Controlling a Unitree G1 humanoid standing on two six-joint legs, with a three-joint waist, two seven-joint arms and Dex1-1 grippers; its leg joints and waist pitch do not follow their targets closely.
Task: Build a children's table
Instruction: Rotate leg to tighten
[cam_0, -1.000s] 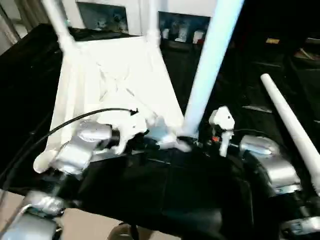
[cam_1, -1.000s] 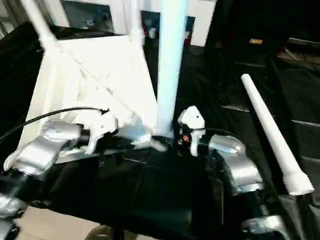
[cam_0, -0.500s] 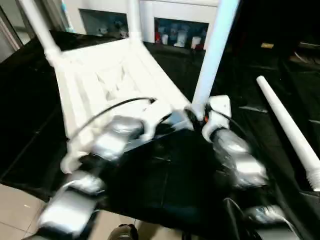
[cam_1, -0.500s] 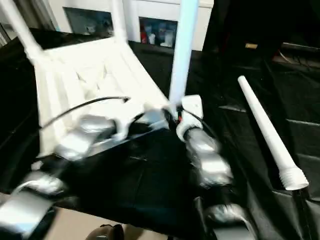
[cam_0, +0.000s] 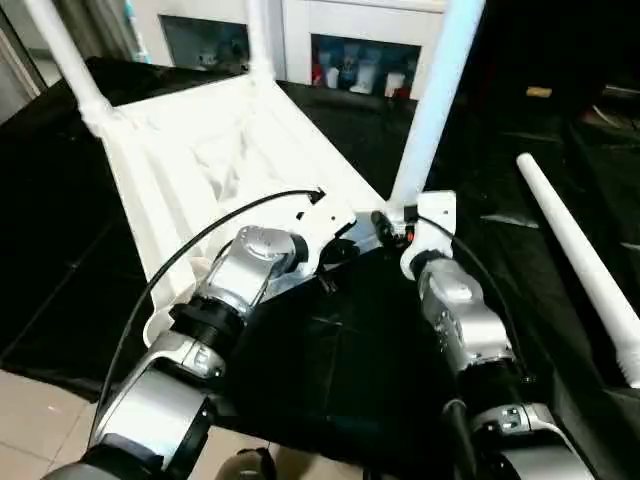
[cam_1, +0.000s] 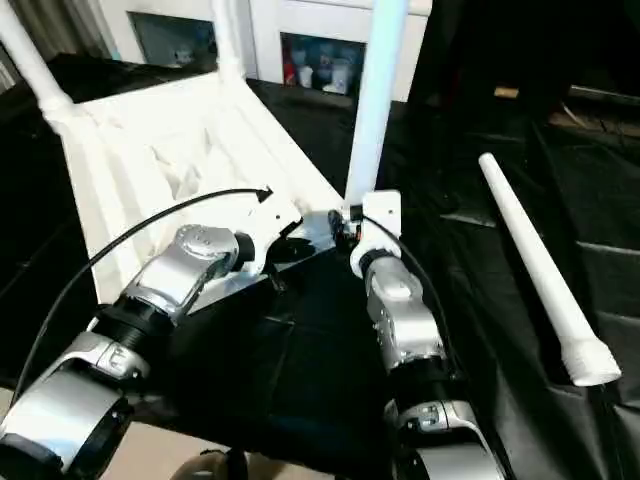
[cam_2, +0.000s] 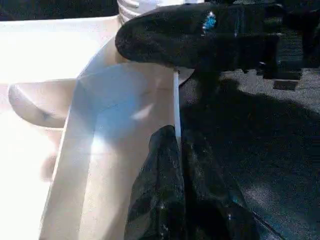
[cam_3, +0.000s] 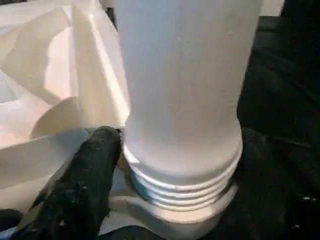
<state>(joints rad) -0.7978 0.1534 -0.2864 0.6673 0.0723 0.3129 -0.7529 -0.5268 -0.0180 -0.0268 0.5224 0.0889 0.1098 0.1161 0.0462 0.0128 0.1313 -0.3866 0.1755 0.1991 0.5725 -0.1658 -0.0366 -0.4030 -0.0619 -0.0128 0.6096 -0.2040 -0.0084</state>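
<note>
The children's table top (cam_0: 220, 150) lies upside down on black cloth, ribbed underside up. Two white legs stand in its far corners (cam_0: 60, 55) (cam_0: 258, 35). A third leg (cam_0: 432, 100) rises from the near right corner socket, its threaded base (cam_3: 180, 185) showing just above the socket. My right gripper (cam_0: 392, 225) sits at that base. At the top's near rim beside that corner is my left gripper (cam_0: 335, 240), shut on the thin rim wall (cam_2: 176, 105). A loose leg (cam_0: 578, 258) lies on the cloth to the right.
Black cloth (cam_0: 340, 340) covers the work surface. A white cabinet with glass doors (cam_0: 350, 60) stands behind the table top. Pale floor tiles (cam_0: 30, 420) show at the near left. A black cable (cam_0: 200, 245) arcs over my left forearm.
The table top has turned. My right hand has turned with it. My right gripper has moved forward with the standing leg's base.
</note>
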